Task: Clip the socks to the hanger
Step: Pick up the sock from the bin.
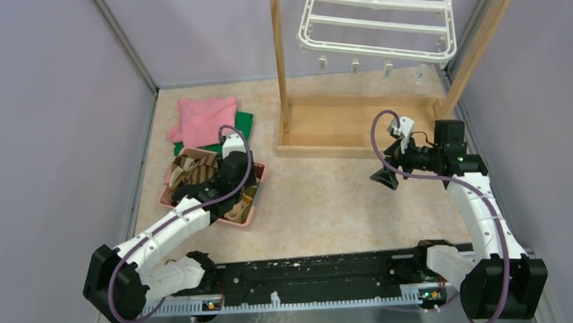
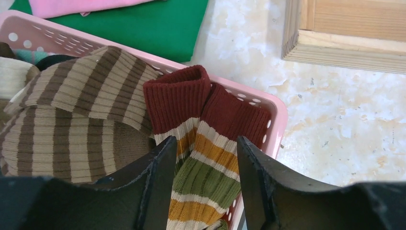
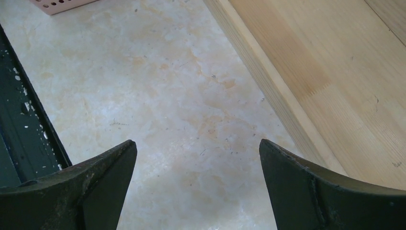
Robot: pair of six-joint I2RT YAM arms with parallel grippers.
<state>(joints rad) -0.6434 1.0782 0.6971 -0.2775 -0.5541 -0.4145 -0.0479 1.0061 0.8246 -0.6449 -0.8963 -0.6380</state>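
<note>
**Get a clean pinch on one sock only**

The left gripper [image 2: 206, 141] hovers over the socks in the pink basket [image 2: 275, 103] with its jaws about half open. The banded sock [image 2: 206, 177] runs straight beneath them. Its dark red cuff lies just ahead of the fingertips and its green and orange bands fill the gap. The pads do not press on the fabric yet.

The brown-and-cream striped sock [image 2: 86, 96] lies just to the left of the left finger. The main risk, as I judge it, is snagging that neighbour or the second red cuff folded alongside.

A good grip would take the banded sock near the cuff and through its full thickness, and the lift should go straight up so the basket rim ahead does not catch it.

The right gripper [image 3: 197, 142] is wide open and holds nothing. Bare table [image 3: 167, 72] shows below it, with the wooden frame base [image 3: 306, 72] just beyond it.

The hanger [image 1: 380, 24] hangs high and well apart from both grippers. Its clips [image 1: 354, 67] dangle from the near rail, so a long carry is probably needed.
</note>
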